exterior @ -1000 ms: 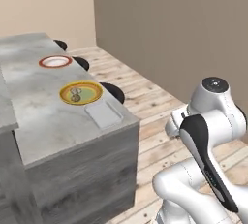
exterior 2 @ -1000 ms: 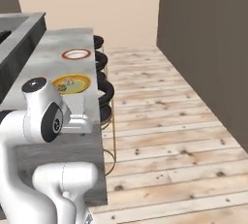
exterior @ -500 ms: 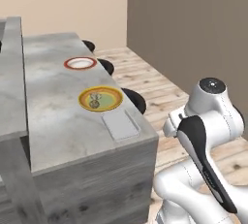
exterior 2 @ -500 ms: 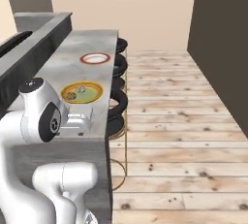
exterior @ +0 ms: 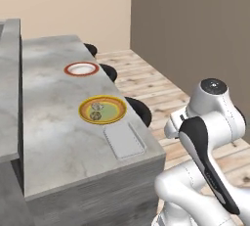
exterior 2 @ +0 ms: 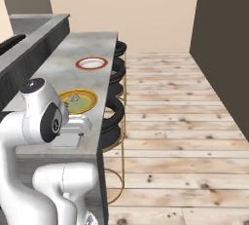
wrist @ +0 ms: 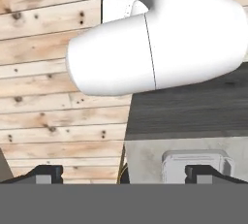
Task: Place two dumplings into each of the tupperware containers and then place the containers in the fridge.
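Spanning plank floor (exterior 2: 165,121), grey counter (exterior: 49,122) (marbled)

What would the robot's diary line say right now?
gripper: open, empty | dumplings: two on green plate | tupperware container: empty, beside plate

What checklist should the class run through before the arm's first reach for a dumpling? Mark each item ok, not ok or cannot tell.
1. Dumplings reachable on top: ok; two lie in the green plate on the counter.
2. Container open and free: ok; it lies flat and empty near the counter's end, just beside the green plate.
3. Second container found: not ok; one alone is in sight.
4. Gripper open: ok; its tips stand wide apart with nothing between them.
5. Gripper over the counter: not ok; the hand view looks down at floor boards and the counter's end.
6. Fridge located: cannot tell.
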